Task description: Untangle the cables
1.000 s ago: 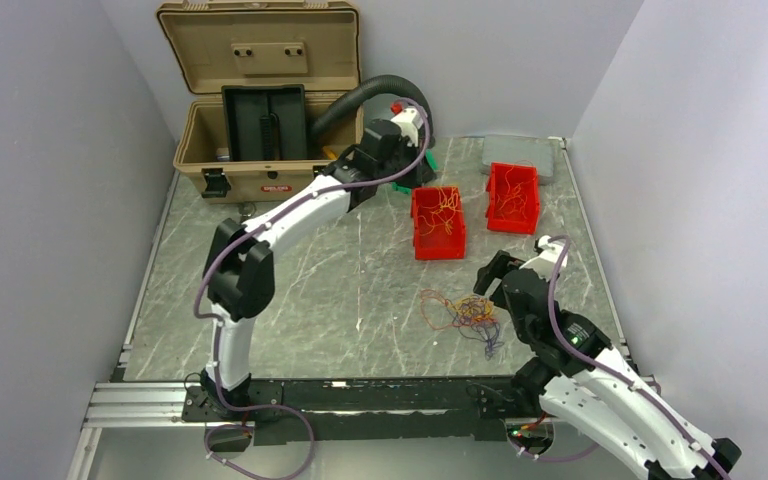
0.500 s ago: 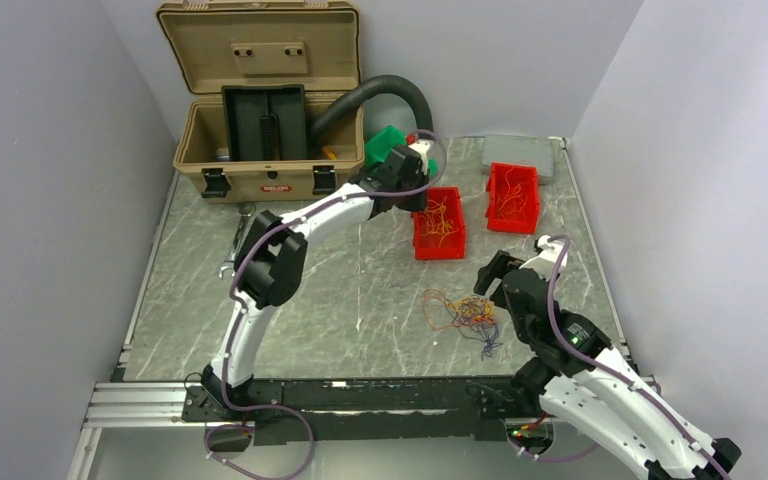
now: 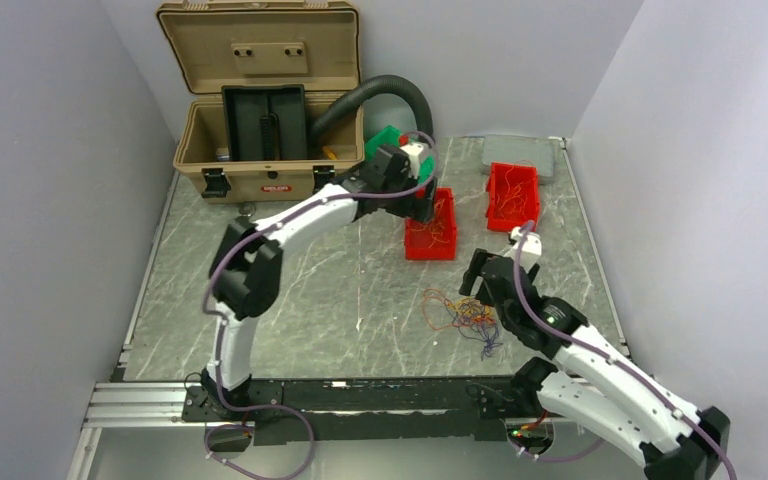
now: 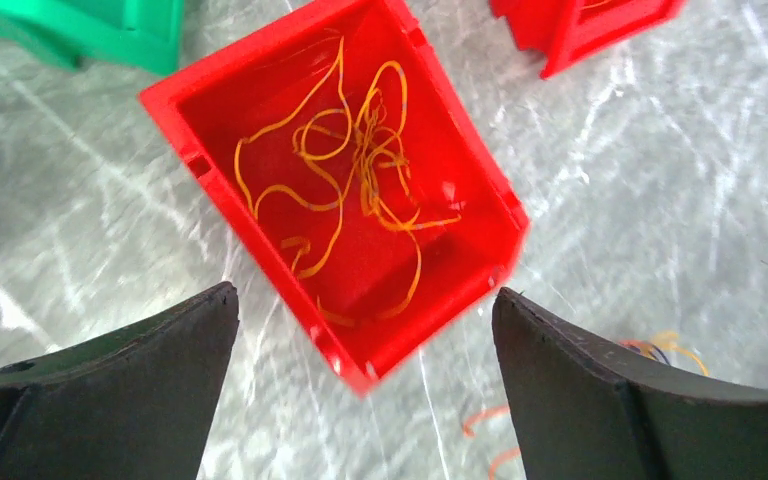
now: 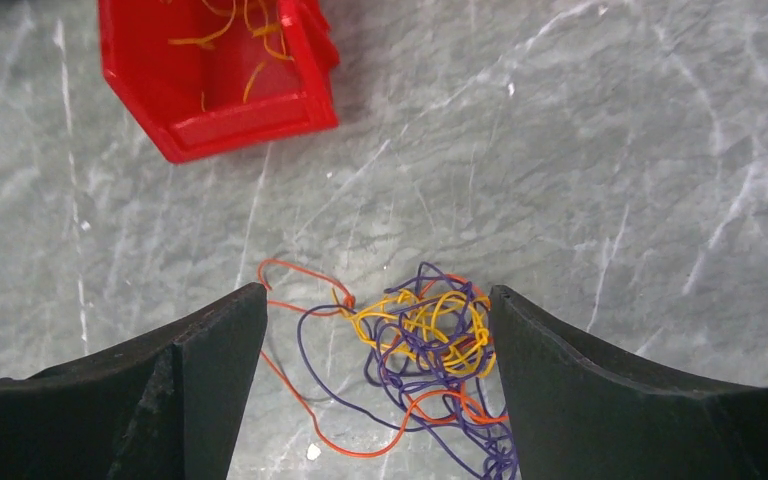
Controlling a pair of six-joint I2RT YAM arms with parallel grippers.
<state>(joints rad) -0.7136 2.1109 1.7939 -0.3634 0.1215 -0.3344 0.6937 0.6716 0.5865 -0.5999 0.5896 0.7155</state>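
The cables lie as a loose tangle of orange, yellow and purple wires on the marble table. In the right wrist view the tangle sits between and just below my open right gripper, nearer the right finger; nothing is gripped. From above, the right gripper hovers at the tangle's far right side. My left gripper stands wide open and empty over the far left end of a red bin that holds loose orange wires. Both left fingers flank the bin's corner at the left gripper.
A second red bin with orange wires stands to the right of the first. Behind them are a green bin, a grey pad, an open tan case and a black hose. White walls enclose the table.
My left gripper has come down over the left red bin and has opened from shut. The right arm has moved only slightly.
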